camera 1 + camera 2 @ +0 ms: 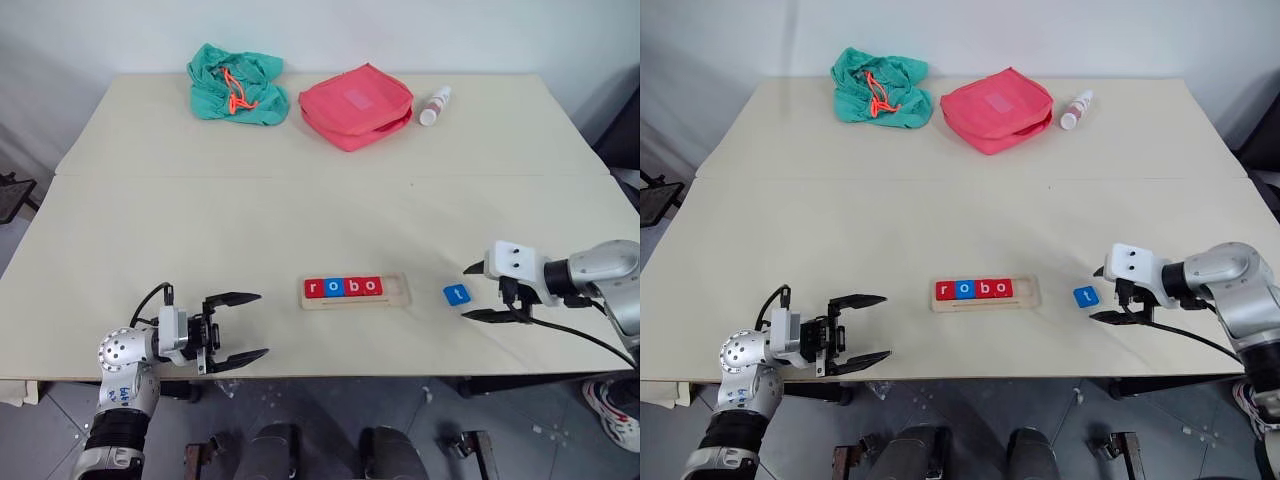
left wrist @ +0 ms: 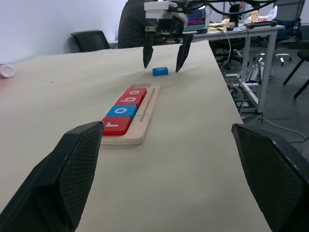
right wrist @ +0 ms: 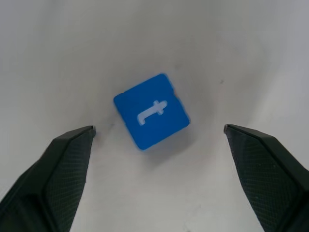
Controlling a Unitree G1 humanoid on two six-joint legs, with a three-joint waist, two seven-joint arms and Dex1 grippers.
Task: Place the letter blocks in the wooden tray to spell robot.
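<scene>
On the table (image 1: 300,200), from the head views, we find the wooden tray (image 1: 400,292) holding four letter blocks (image 1: 343,287) reading r, o, b, o, its right end bare. We note the blue t block (image 1: 456,294) just beside it, before the wide-spread right gripper (image 1: 480,291). Left gripper (image 1: 245,327) stands wide, holding nothing. From the left wrist, the tray's blocks lie in one row. From the right wrist, the t block lies between both fingers (image 3: 58,169), untouched.

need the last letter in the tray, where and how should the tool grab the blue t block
Probably by two opposite side edges of the blue t block, coming from above: it lies flat on the table, apart from the tray, and sits skewed between the open right tool.
</scene>
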